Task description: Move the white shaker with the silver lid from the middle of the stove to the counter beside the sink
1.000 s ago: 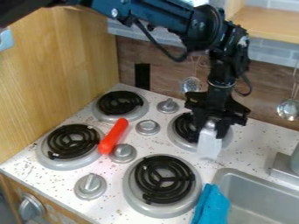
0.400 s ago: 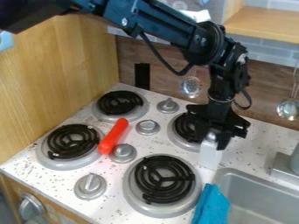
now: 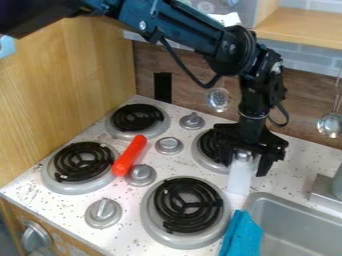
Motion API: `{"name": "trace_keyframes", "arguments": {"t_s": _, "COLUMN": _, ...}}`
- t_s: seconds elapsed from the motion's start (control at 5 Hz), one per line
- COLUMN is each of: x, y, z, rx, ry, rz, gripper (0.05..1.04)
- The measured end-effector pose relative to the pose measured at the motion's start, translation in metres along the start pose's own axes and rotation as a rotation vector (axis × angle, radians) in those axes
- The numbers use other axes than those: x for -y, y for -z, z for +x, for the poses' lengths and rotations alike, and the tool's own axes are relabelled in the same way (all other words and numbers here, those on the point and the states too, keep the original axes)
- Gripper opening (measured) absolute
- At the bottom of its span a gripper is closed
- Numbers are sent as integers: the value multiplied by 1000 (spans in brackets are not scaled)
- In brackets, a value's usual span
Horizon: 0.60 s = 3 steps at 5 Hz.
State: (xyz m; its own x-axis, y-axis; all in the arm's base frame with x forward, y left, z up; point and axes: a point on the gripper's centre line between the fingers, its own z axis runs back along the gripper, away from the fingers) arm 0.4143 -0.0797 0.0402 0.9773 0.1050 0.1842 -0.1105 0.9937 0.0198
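Observation:
The black gripper (image 3: 246, 166) hangs low at the right of the stove, over the edge of the back right burner (image 3: 211, 147). Its fingers stand apart, open, around the silver top of a white shaker (image 3: 239, 177). A gap shows between that top and the right finger. The shaker is upright on the white counter, between the burner and the sink. Farther left, an orange-red handle-like object (image 3: 130, 155) lies between the left burner (image 3: 83, 162) and a silver knob (image 3: 141, 175).
The front burner (image 3: 188, 205) is nearer the camera. A blue cloth (image 3: 241, 235) drapes by the rim of the grey sink (image 3: 292, 202). Metal ladles (image 3: 218, 99) hang at the back wall. A wooden panel (image 3: 67, 75) rises on the left.
The gripper first moved slightly with the shaker, which was lowered onto the counter. Since then the fingers have spread, the right one swinging away from the shaker.

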Motion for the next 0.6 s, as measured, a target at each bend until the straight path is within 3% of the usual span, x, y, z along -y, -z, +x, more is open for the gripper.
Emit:
{"name": "trace_keyframes", "arguments": {"t_s": 0.2, "x": -4, "y": 2, "z": -11, "rx": -31, "ry": 7, "rz": 2, "gripper": 1006}}
{"name": "trace_keyframes", "arguments": {"t_s": 0.4, "x": -13, "y": -38, "z": -11, "rx": 21, "ry": -6, "rz": -18, "gripper": 1005}}
{"name": "trace_keyframes", "arguments": {"t_s": 0.6, "x": -33, "y": -73, "z": -36, "rx": -27, "ry": 26, "rz": 42, "gripper": 1005}}
